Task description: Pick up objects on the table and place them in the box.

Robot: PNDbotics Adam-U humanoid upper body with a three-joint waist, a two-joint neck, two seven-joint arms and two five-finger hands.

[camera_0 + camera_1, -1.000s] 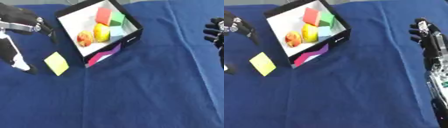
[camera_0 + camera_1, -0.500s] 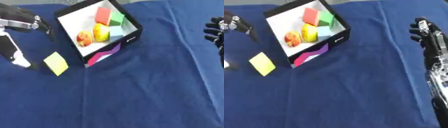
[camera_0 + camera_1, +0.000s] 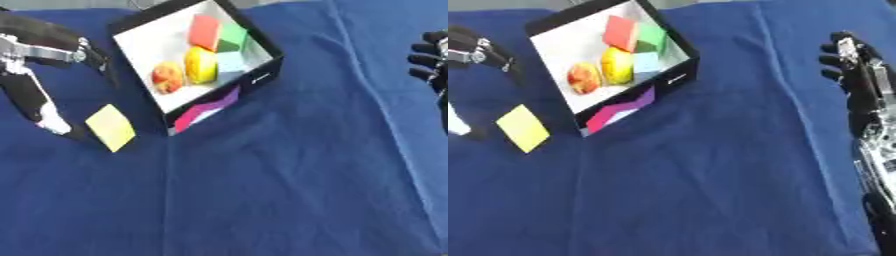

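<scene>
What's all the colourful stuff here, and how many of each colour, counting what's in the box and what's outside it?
Red: 1, the red block in the box
Green: 1, the green block
Pale blue: 1, the pale blue block
Yellow: 2, the yellow fruit and, outside on the cloth, the thick yellow block
Orange-red: 1, the orange-red fruit
Total: 6

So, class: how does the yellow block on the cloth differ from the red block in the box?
The yellow block lies alone on the blue cloth, outside the box; the red block sits inside it beside other items. Both blocks look thick. Both have straight edges.
</scene>
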